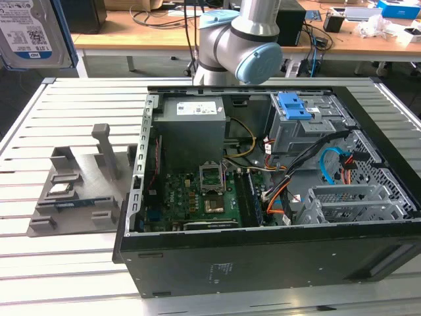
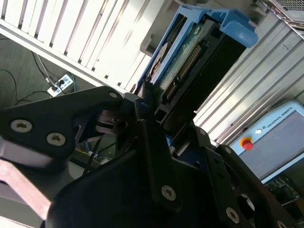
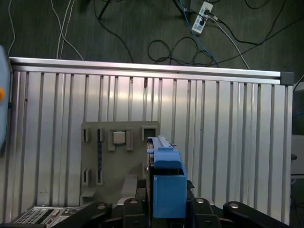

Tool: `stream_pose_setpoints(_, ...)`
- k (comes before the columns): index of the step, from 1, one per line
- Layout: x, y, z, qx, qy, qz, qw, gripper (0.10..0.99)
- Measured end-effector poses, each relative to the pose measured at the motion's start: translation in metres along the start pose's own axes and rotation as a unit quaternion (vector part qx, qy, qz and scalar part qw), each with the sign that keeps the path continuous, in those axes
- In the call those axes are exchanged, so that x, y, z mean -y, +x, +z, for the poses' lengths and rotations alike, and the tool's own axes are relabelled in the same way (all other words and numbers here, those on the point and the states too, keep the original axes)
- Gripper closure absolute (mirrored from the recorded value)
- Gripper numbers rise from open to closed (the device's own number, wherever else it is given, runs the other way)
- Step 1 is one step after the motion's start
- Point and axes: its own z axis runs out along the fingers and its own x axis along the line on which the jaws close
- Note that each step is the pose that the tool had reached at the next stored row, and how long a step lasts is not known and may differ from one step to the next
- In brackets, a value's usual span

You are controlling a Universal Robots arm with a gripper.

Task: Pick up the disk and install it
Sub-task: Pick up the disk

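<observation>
At the exterior view's left, well away from the open computer case point(image 1: 263, 263) and high above the slatted counter point(image 1: 66, 276), is the disk point(image 1: 29, 33). Its white-and-blue label faces out and its blue bracket frames it. The tool point(image 3: 166, 209) is clamped on the disk. In the second wrist view its black fingers point(image 2: 145, 102) pinch one end of the drive, whose green circuit-board side shows.

In the first wrist view the disk hangs above a grey holder point(image 3: 118, 156). In the exterior view that holder lies on the counter just beside the case's left wall.

Inside the case a grey metal box point(image 1: 194, 115) with a white label sits in the far left corner, with the green board point(image 1: 204, 197) in front of it. Further right, a blue latch point(image 1: 294, 105) tops the drive cage. The arm point(image 1: 243, 39) rises behind the case.
</observation>
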Motion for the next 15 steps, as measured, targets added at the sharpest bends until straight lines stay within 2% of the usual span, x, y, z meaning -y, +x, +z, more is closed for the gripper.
stream_pose_setpoints(8,-0.0011,-0.0007,-0.0283,0.0,0.0,0.0,1.0,0.718)
stream_pose_setpoints(15,-0.0019,-0.0011,-0.0483,0.0,-0.0001,0.0,1.0,0.718)
